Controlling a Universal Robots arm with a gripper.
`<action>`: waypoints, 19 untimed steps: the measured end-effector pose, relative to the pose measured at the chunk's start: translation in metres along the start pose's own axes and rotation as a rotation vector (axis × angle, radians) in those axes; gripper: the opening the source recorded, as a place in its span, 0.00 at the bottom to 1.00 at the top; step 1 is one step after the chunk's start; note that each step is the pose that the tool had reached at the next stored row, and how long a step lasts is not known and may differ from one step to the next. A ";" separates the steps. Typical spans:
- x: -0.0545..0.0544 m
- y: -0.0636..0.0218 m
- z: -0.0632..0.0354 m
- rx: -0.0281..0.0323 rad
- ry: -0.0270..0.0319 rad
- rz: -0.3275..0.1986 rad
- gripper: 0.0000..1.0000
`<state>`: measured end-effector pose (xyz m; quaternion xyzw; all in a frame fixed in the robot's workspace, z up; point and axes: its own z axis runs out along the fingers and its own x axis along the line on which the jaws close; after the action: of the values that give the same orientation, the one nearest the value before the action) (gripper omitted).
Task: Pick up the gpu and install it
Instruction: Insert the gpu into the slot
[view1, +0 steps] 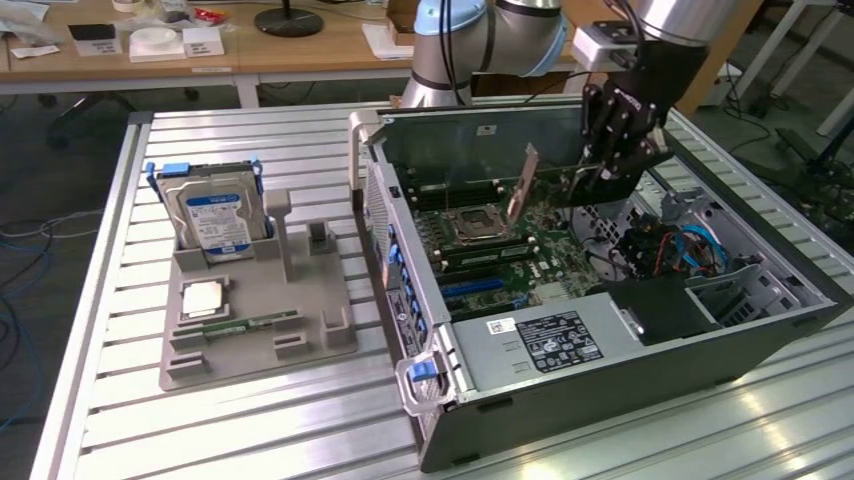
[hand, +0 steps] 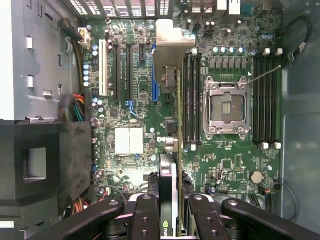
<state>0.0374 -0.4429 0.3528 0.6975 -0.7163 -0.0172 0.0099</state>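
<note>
Arm (view1: 514, 35): silver-grey tubular segments with pale blue joint caps (view1: 438, 30) and a grey wrist box (view1: 603, 45). Gripper (hand: 172, 202): matt black linked fingers (hand: 145, 217) with round pivot screws.

We see a brownish face on the gpu (view1: 525, 188) and a black end effector (view1: 587, 185). The motherboard (view1: 527, 252) is green, speckled with silver. The case (view1: 641, 400) is dark grey, with blue latches (view1: 422, 370). Toward nine o'clock in the exterior view, the hard drive (view1: 214, 212) is silver with a blue label, its holder (view1: 254, 330) is plain grey, and the counter (view1: 200, 440) is silvery with ribbed lines.
</note>
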 end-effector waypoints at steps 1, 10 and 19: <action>0.000 0.0004 0.0005 0.0001 0.0000 -0.001 0.27; 0.001 0.0130 0.0042 0.0000 0.0000 -0.004 0.27; 0.001 0.0181 0.0047 0.0000 0.0002 -0.003 0.27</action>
<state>0.0191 -0.4429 0.3488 0.6987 -0.7151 -0.0172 0.0100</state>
